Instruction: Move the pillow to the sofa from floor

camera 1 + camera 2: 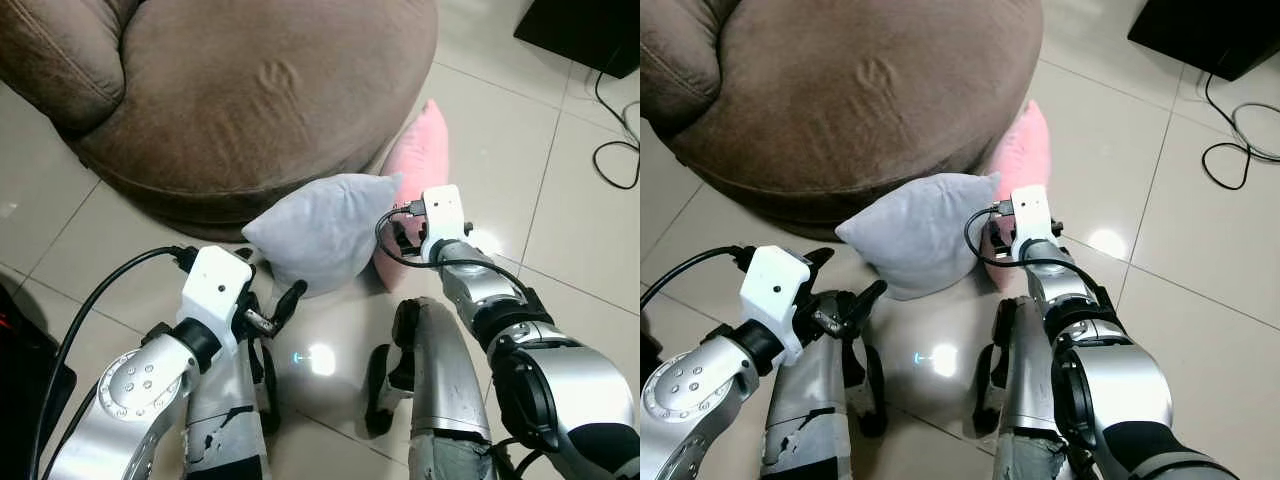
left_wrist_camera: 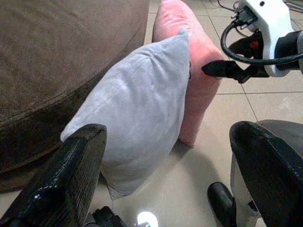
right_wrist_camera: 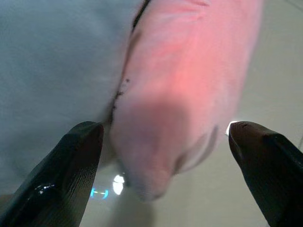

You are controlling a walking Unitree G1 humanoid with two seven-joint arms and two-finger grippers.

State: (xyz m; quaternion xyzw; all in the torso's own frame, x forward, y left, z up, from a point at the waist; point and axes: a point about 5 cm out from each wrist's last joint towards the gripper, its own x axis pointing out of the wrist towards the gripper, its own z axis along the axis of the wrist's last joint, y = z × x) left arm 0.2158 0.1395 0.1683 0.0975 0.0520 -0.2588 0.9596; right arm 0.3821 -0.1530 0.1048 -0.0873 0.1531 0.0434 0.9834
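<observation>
Head view: grey pillow (image 1: pixel 325 232) and pink pillow (image 1: pixel 415 170) on tiled floor (image 1: pixel 540 190), leaning against brown sofa (image 1: pixel 250 90).
Left wrist: left gripper (image 2: pixel 165 175) open, near the grey pillow, not touching.
Right wrist: right gripper (image 3: pixel 165 156) open, straddling pink pillow's lower corner.
Step looks like approach; next: close, lift onto sofa.

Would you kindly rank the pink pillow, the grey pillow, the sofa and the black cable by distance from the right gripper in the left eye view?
1. Pink pillow, right at the right gripper.
2. Grey pillow, beside it on the left.
3. Sofa, behind the pillows.
4. Black cable, far right on the floor.
</observation>
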